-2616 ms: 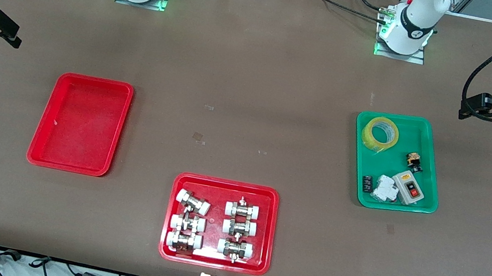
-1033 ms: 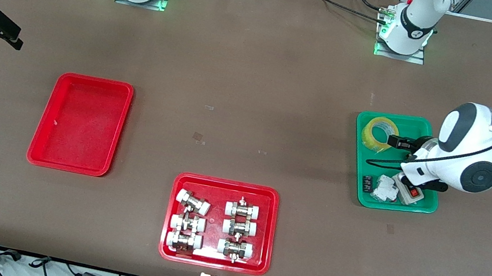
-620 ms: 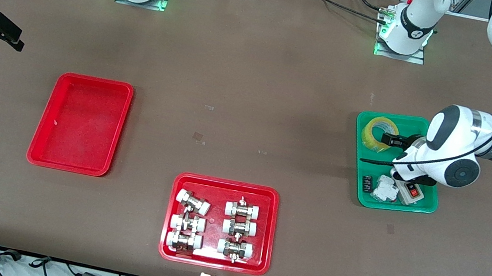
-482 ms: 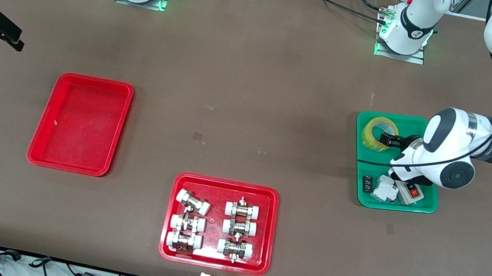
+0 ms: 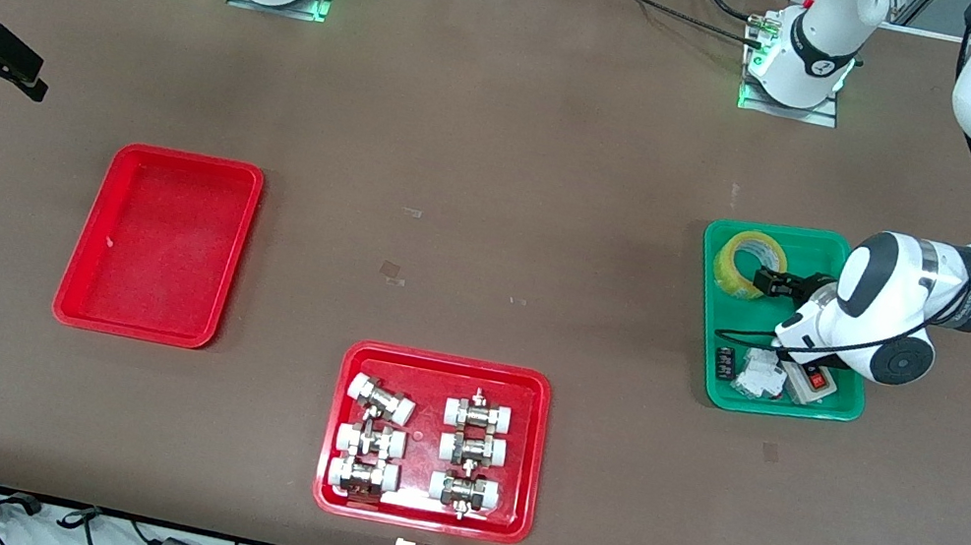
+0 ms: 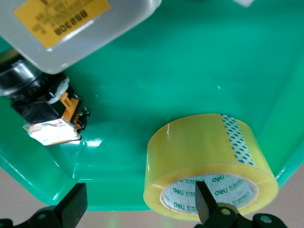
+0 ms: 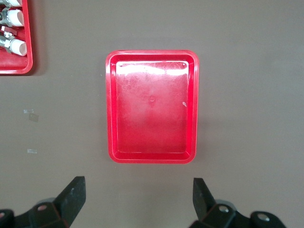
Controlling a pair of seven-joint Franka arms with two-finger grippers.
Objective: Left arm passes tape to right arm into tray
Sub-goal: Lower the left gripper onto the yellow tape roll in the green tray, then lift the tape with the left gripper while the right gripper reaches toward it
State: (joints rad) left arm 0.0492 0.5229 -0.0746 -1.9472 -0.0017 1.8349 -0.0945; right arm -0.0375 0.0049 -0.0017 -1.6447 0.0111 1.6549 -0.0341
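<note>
Now, from the front, the left arm is bent down low over the green tray (image 5: 836,410) at its end of the worktop (image 5: 504,166), its bulky wrist hiding much of what lies under it. The left wrist view fills that in: the left tool (image 6: 137,209) is spread wide, holding nothing, one fingertip (image 6: 202,199) over the tape's hollow core and the other fingertip (image 6: 76,202) out past the tray's rim, so the roll's wall sits between them, ungripped. The tape (image 5: 750,263) is a translucent yellow ring, lying flat in the green tray's corner farthest from the front camera, printed white core showing. Beside it in that tray the wrist camera picks up a small black-and-orange part (image 6: 50,118) and a grey box (image 6: 71,28) with a yellow label. Over at the other end, the right tool (image 5: 3,63) hangs waiting above bare worktop, fingers spread wide and empty in its wrist view, looking straight down on the red tray (image 7: 110,107), which holds nothing. Nearest the front camera sits the wider red tray (image 5: 328,485) of fittings (image 5: 420,446).
</note>
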